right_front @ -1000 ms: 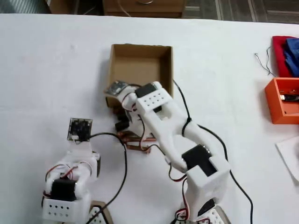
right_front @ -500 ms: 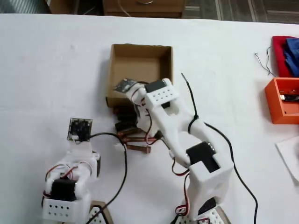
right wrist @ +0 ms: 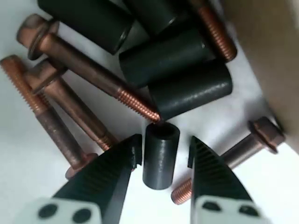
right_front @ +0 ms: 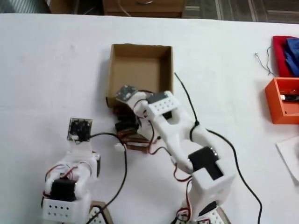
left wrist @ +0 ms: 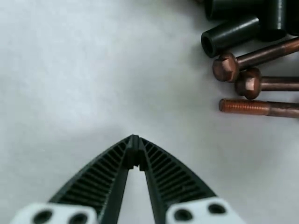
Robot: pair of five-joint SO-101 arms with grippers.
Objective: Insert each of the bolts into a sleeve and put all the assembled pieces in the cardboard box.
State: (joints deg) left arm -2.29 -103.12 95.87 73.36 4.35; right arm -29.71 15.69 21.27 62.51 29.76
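In the left wrist view, the left tool [left wrist: 134, 151] is seen with its ribbed black fingers pressed together at the tips. Nothing is held between them, and bare white worktop [left wrist: 70, 70] lies beneath. Farther off in that view, 3 bolts [left wrist: 254, 85] are laid side by side. They are copper-brown, with flanged hexagonal heads and threaded ends. 2 heads and 1 threaded end are turned toward the tool. Black sleeves [left wrist: 229, 35] are seen just beyond them.

In the right wrist view, the right tool [right wrist: 163, 150] is spread, and a single sleeve [right wrist: 160, 158] is flanked by its 2 fingers. This sleeve is a short, matt black tube lying on the worktop, with its open bore turned away from the tool. Whether either finger touches it cannot be told. Beyond it, 4 more sleeves are heaped against one another, with bolts lying at mixed angles around them. 1 threaded tip ends just beside the flanked sleeve's bore. A brown wall of the cardboard box [right wrist: 266, 56] is seen at the far edge.

The layout is given by the high view. The heap [right_front: 133, 140] lies on the worktop between the arms, just outside the box's near wall. The right arm [right_front: 175, 133] is stretched over the heap, and the left arm [right_front: 70, 182] is folded back beside it. The box is open-topped.
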